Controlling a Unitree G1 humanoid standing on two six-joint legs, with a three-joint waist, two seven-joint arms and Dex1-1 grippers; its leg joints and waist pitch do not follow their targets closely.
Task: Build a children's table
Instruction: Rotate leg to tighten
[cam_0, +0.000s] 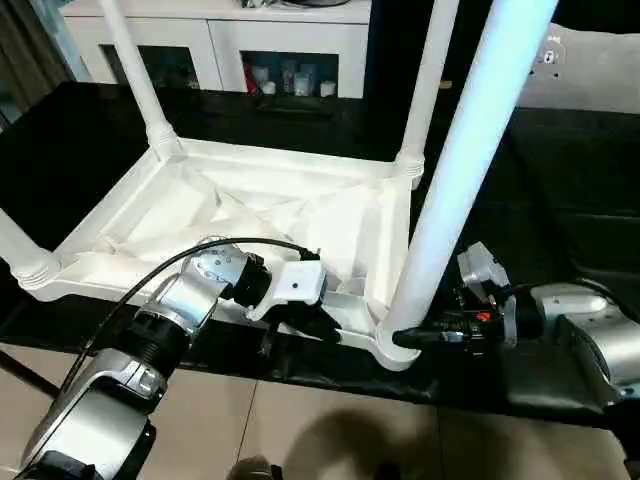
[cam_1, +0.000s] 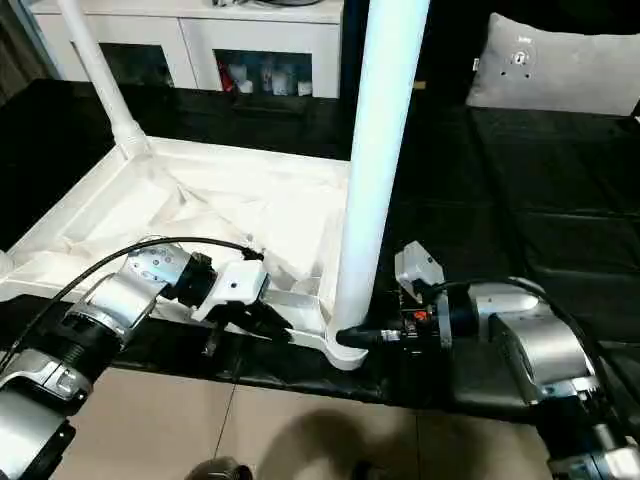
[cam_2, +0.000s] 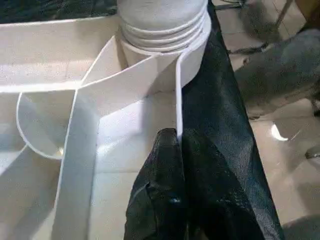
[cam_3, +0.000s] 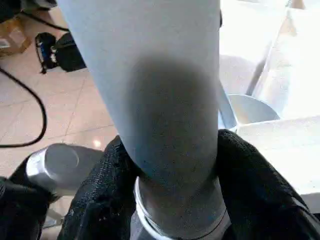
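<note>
The white table top (cam_0: 250, 215) lies upside down on the black surface, ribbed underside up. Three legs stand in its sockets at the far left (cam_0: 140, 80), far right (cam_0: 432, 80) and near left (cam_0: 20, 250). The fourth leg (cam_0: 470, 150) rises from the near right corner socket (cam_0: 395, 345). My right gripper (cam_0: 415, 337) is shut on the base of this leg, with fingers (cam_3: 100, 195) on either side of it (cam_3: 165, 125). My left gripper (cam_0: 295, 328) is shut on the top's near rim (cam_2: 178, 100), close to that corner.
The black-covered work surface (cam_0: 560, 160) stretches to the right and back. A white glass-doored cabinet (cam_0: 250, 40) stands behind it, and a grey cushion (cam_1: 560, 65) lies at the back right. Tiled floor (cam_0: 300, 430) shows just past the surface's near edge.
</note>
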